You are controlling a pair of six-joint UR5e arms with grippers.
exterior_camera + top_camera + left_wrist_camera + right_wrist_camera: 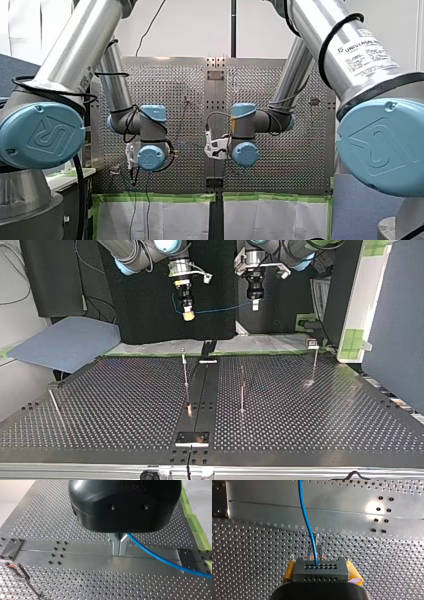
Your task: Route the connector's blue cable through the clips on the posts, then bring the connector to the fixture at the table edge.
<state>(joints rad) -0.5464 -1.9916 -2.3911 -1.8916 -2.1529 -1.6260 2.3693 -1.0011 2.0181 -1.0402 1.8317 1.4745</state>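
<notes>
The right gripper (188, 315) grasps the connector (320, 568) between yellow pads (289, 573), above the table (125, 405). Its blue cable (225, 308) runs to the left gripper (255, 305), which is clenched on it.

Cable (305, 517): plain bright blue along its whole visible run
Connector (321, 570): dark grey, with two rows of small round holes on its face
Right hand (321, 573): black body, yellow pads (290, 572)
Left hand (120, 547): glossy black housing, bare grey metal fingers (115, 546)
Worktop (125, 405): silver metal, covered by a regular grid of small dark holes; its middle strip (82, 548) is plain silver with a few black screw heads (55, 542)
Tape (197, 532): green, along the worktop's edge
Arm joint caps (42, 135): light blue, on silver tubes (75, 45)
Sheet (65, 342): dull blue-grey, at the top view's left
</notes>
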